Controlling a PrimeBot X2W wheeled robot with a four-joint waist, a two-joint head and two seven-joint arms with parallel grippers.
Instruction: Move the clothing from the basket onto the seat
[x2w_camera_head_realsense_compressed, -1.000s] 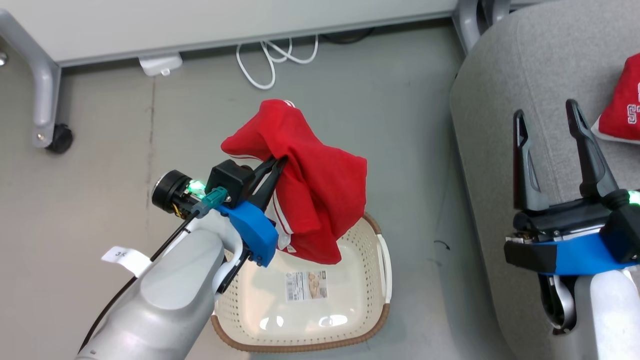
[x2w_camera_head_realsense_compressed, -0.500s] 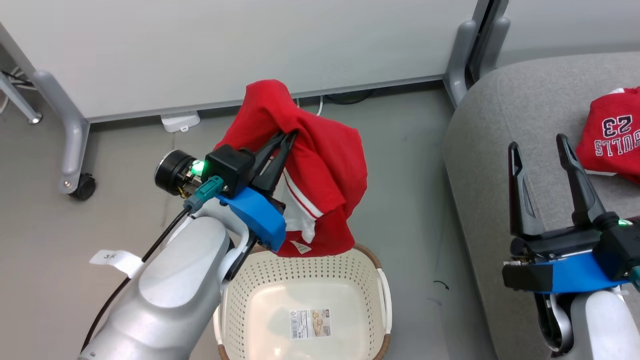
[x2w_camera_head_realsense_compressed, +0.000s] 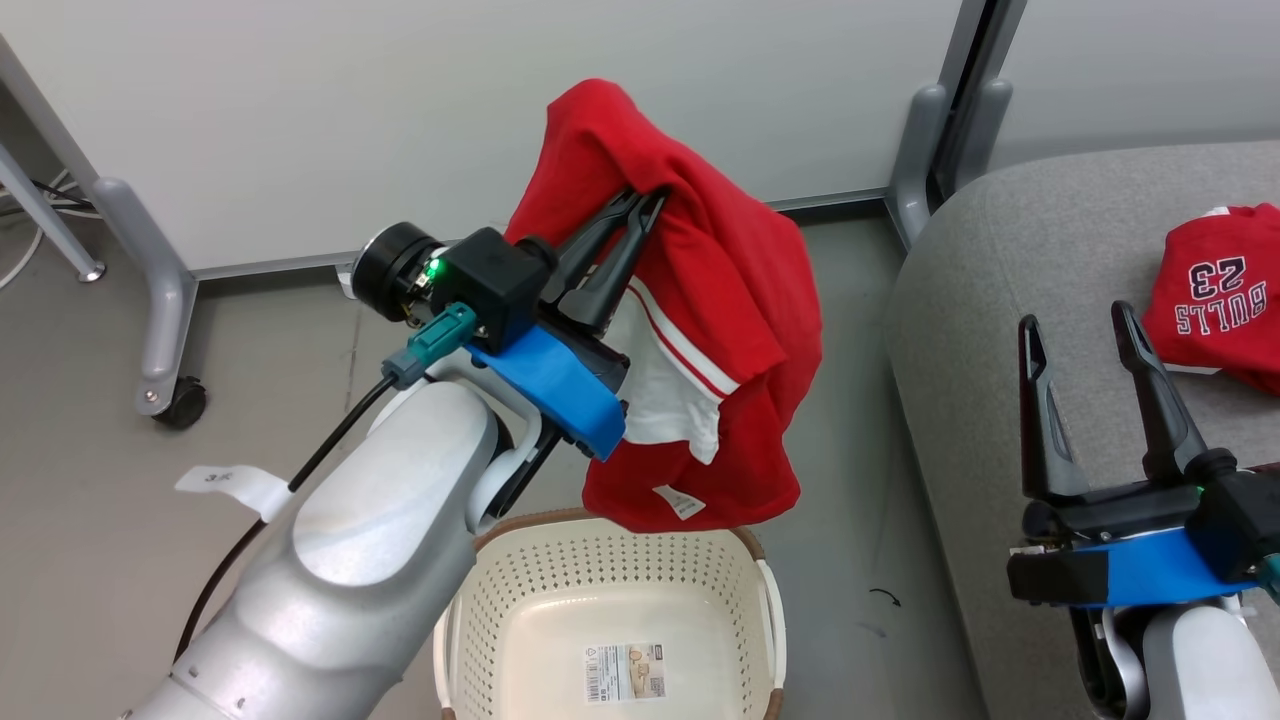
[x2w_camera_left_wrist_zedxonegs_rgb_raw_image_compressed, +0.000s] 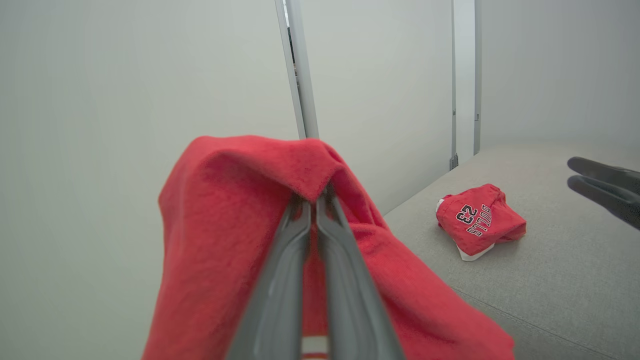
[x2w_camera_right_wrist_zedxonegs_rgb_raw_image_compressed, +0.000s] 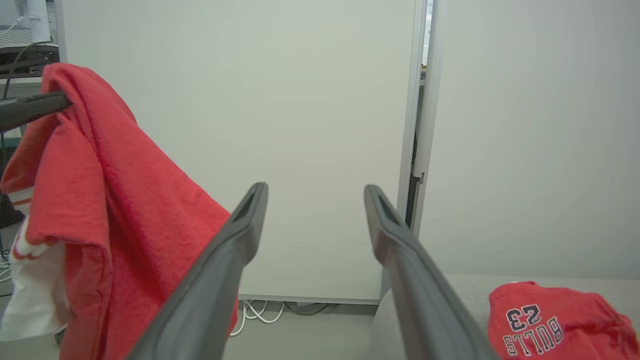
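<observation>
My left gripper (x2w_camera_head_realsense_compressed: 648, 200) is shut on a red garment (x2w_camera_head_realsense_compressed: 720, 300) with white stripes and a white lining, which hangs in the air above the cream basket (x2w_camera_head_realsense_compressed: 610, 570). In the left wrist view its tips (x2w_camera_left_wrist_zedxonegs_rgb_raw_image_compressed: 314, 197) pinch the red garment (x2w_camera_left_wrist_zedxonegs_rgb_raw_image_compressed: 220, 225) at a fold. The basket holds no clothing, just a label on its floor. A folded red "BULLS 23" garment (x2w_camera_head_realsense_compressed: 1220, 300) lies on the grey seat (x2w_camera_head_realsense_compressed: 1000, 300) at the right. My right gripper (x2w_camera_head_realsense_compressed: 1078, 325) stands open over the seat's front part with nothing between its fingers, the "BULLS 23" garment (x2w_camera_right_wrist_zedxonegs_rgb_raw_image_compressed: 555, 320) just beyond it.
A white partition wall (x2w_camera_head_realsense_compressed: 400, 100) runs behind the basket, with a grey metal leg and caster (x2w_camera_head_realsense_compressed: 175, 400) at the left and another leg (x2w_camera_head_realsense_compressed: 915, 150) beside the seat. White cables (x2w_camera_right_wrist_zedxonegs_rgb_raw_image_compressed: 255, 310) lie on the grey floor under the partition.
My left arm has lifted the red garment higher and to the right, clear of the basket. The head camera has tilted up, so more wall and seat show. The right gripper stays open.
</observation>
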